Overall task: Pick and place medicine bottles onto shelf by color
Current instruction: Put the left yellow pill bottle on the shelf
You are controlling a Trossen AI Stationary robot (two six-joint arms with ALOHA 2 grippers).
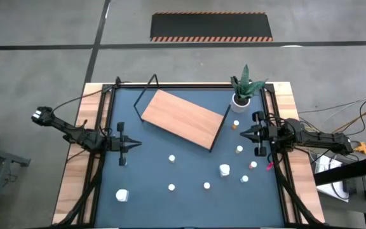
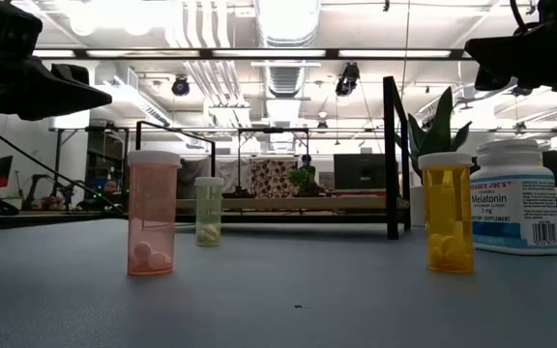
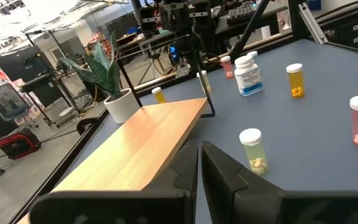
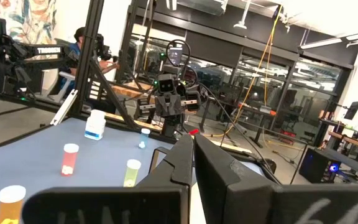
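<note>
The left gripper [image 1: 134,144] hovers over the left side of the dark blue tabletop [image 1: 145,191], fingers pressed together and holding nothing; the right gripper [image 1: 243,133] hovers at the right side, also closed and empty, pointing inward. The shelf [image 1: 184,118], a light wooden board in a thin black frame, lies at an angle across the far middle of the table. The medicine bottles stand scattered on the near half: a pink bottle [image 2: 153,213], a pale yellow-green bottle [image 2: 209,210], an orange bottle [image 2: 449,212], and beside the orange one a bigger white bottle [image 2: 517,196] labelled Melatonin. None is on the shelf, so sorting likely has not begun. The bottles look light, tall and narrow, so a closed gripper arriving low could knock one over and send it rolling; each gripper must open before descending. Near the right gripper several bottles cluster closely, so reaching for one risks nudging its neighbours. A potted plant [image 1: 242,90] stands just beside the shelf's far right corner, and its leaves could catch the right arm during placement there.
</note>
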